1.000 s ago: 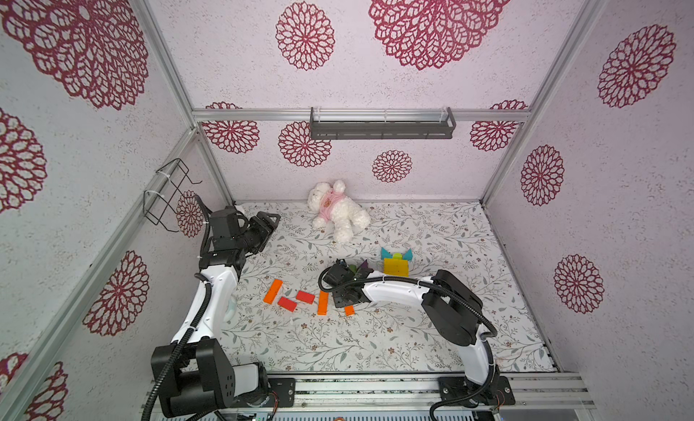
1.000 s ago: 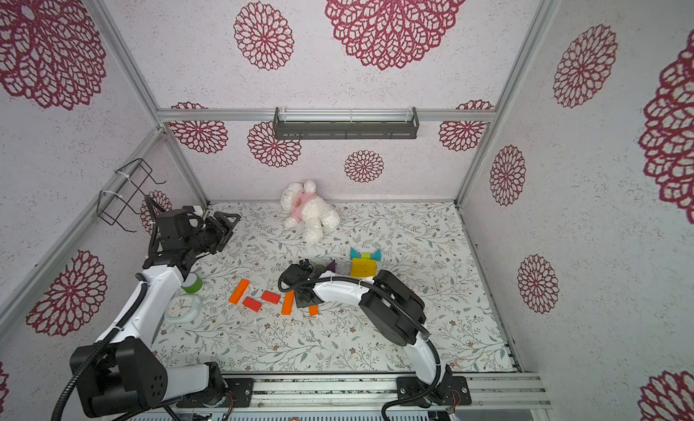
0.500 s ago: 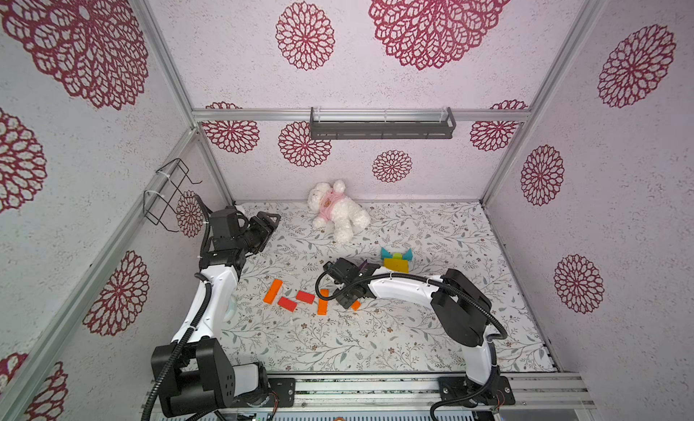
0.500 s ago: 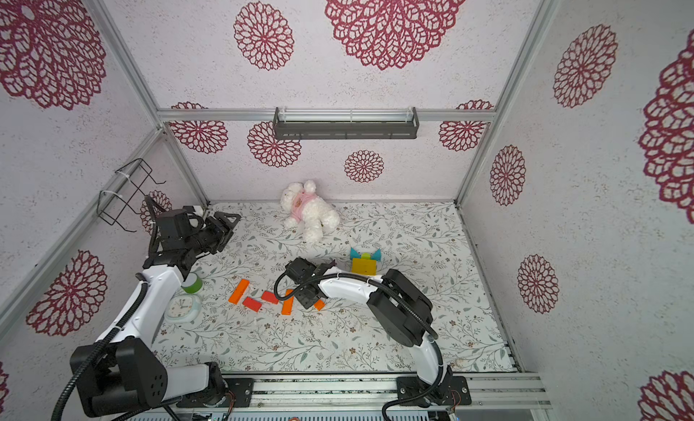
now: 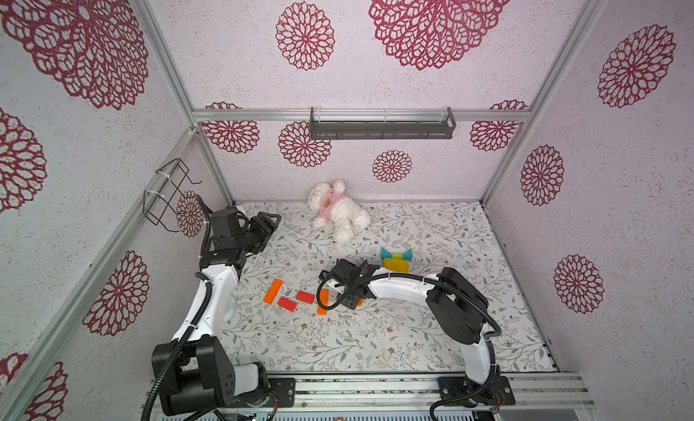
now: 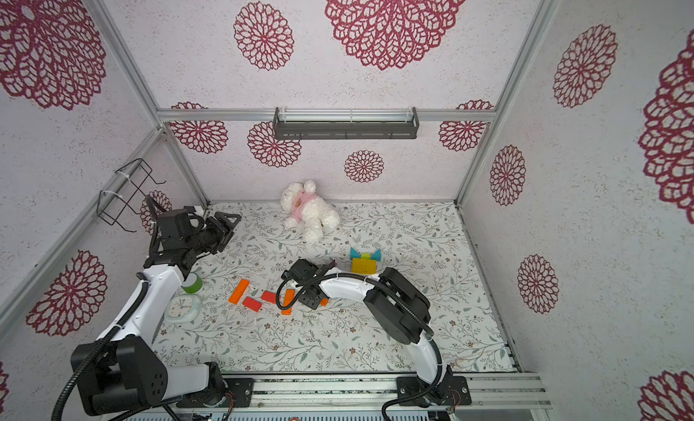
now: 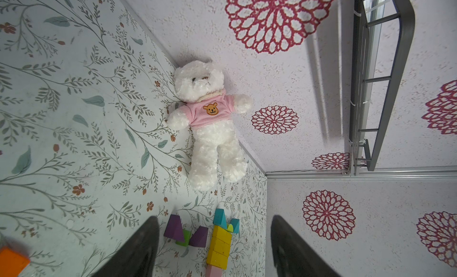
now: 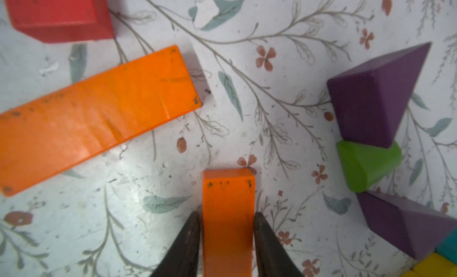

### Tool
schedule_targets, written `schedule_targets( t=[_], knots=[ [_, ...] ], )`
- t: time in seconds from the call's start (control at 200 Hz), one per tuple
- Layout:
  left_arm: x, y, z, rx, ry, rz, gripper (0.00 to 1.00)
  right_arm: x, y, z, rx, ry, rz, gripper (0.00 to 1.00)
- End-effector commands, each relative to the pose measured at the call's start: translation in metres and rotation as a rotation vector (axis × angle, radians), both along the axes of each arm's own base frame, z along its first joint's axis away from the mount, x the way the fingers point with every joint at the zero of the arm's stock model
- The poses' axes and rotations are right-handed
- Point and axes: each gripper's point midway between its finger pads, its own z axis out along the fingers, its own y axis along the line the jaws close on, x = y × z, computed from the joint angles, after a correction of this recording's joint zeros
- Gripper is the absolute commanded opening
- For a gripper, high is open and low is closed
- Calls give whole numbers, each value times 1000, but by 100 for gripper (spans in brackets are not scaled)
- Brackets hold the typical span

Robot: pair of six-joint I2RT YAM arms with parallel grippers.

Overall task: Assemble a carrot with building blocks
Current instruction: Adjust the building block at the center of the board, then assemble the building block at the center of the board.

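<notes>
Right gripper (image 8: 226,214) straddled the short orange block (image 8: 228,189); pinch indeterminate. Near that block lay long orange bar (image 8: 94,115), purple triangle (image 8: 371,95), lime cylinder (image 8: 366,164). Left gripper (image 7: 214,218) stood spread

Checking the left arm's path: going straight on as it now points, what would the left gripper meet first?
Likely the white plush bear; nothing nearer shows ahead of the left gripper, though depth is unclear.
</notes>
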Motion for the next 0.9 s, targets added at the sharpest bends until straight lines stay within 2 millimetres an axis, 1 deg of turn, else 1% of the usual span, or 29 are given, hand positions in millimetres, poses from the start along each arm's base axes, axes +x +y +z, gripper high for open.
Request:
schedule_targets(
  t=[0.0, 0.095, 0.15, 0.205, 0.255, 0.315, 0.435, 0.576, 0.706, 0.766, 0.896],
  knots=[
    [4, -2, 8, 0, -33, -13, 73, 4, -1, 29, 53, -38, -11, 44],
    [4, -1, 10, 3, -39, -10, 73, 4, -4, 52, 118, -65, -58, 51],
    [4, -2, 8, 0, -35, -10, 73, 4, -10, 59, 116, -72, -94, 55],
    [4, -3, 9, -2, -36, -13, 73, 6, -19, 61, 103, -75, -156, 59],
    [4, -3, 9, -2, -37, -14, 73, 5, -28, 58, 78, -57, -221, 60],
    [3, -3, 10, 0, -39, -11, 73, 1, -36, 50, 58, -22, -289, 60],
    [3, -2, 10, 1, -38, -9, 73, -18, -38, 35, 102, 68, -334, 61],
    [4, -3, 9, -3, -35, -13, 73, -24, -42, 23, 99, 95, -354, 63],
    [4, -3, 8, -2, -35, -12, 73, -15, -51, 13, 54, 67, -409, 62],
    [3, -2, 9, 0, -37, -10, 73, -6, -55, 14, 57, 35, -454, 62],
    [4, -2, 8, -1, -33, -10, 73, 6, -55, 16, 77, 2, -525, 61]
  ],
)
